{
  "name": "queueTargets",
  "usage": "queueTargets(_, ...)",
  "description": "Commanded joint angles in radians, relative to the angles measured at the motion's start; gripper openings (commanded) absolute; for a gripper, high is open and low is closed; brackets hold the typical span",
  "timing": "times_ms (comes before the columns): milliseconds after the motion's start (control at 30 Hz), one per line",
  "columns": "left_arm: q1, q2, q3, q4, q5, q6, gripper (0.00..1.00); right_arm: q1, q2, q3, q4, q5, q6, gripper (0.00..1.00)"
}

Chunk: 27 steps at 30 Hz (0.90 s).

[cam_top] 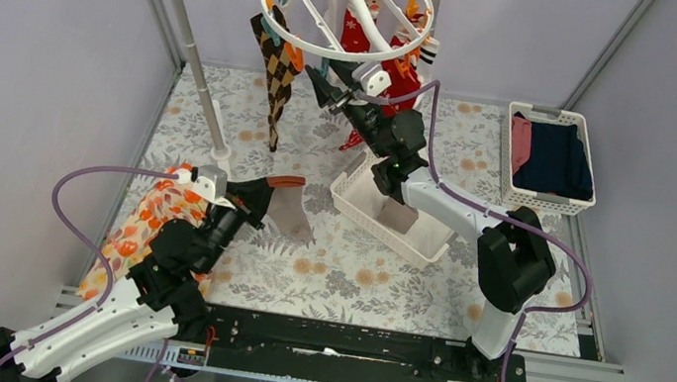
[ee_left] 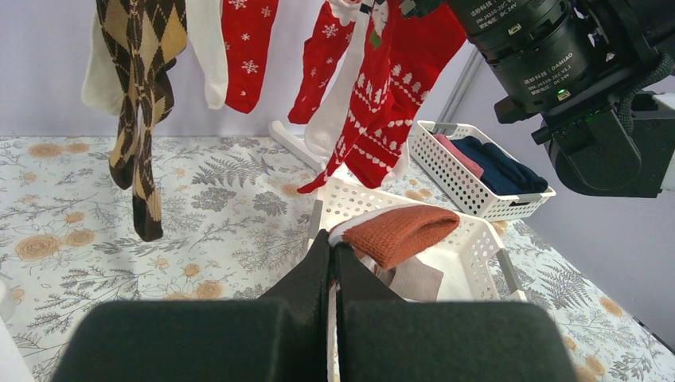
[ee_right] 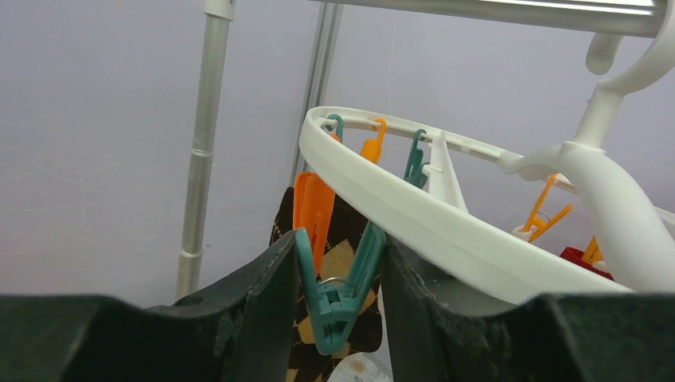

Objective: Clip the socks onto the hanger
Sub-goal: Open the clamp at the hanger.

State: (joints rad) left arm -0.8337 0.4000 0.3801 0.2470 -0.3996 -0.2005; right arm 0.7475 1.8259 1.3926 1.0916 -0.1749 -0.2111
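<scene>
At the far left an orange flowered cloth point(cam_top: 134, 227) lies on the table beside your left arm. Your left gripper point(ee_left: 333, 256) has its fingers pressed together on the grey sock point(cam_top: 293, 220) with the rust cuff, holding it well above the patterned tablecloth point(cam_top: 227, 100), near the low white basket point(cam_top: 349, 203). Behind it stands the grey pole point(cam_top: 194, 66). Above the middle of the table hangs the hanger point(cam_top: 334, 53), a white ring with orange and teal clips. The argyle sock point(cam_top: 277, 73) dangles from its left side. Just right of that sock, your right gripper point(ee_right: 338, 274) reaches up under the near rim, and its two fingers squeeze the teal clip point(ee_right: 334, 310) between them, touching it on both sides; an orange clip point(ee_right: 314, 211) hangs just behind it. Further right on the ring hang the red Christmas socks point(cam_top: 401, 72). At the far right, well apart, a second basket point(cam_top: 579, 201) holds folded navy and pink clothes.
</scene>
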Motion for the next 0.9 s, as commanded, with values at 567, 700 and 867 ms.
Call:
queueTargets(567,0.04,0.135,0.09,0.09,0.028,0.003,0.0,-0.008,-0.074,0.047,-0.034,-0.01,0.104,0.14)
queueTargets(700,0.152,0.243,0.161,0.107,0.167,-0.04,0.0,-0.008,-0.09,0.076,-0.106,-0.026,0.159,0.12)
queueTargets(867,0.334,0.395,0.24,0.162,0.404,-0.138,0.0,-0.008,-0.102,0.112,-0.194,-0.018,0.219,0.1)
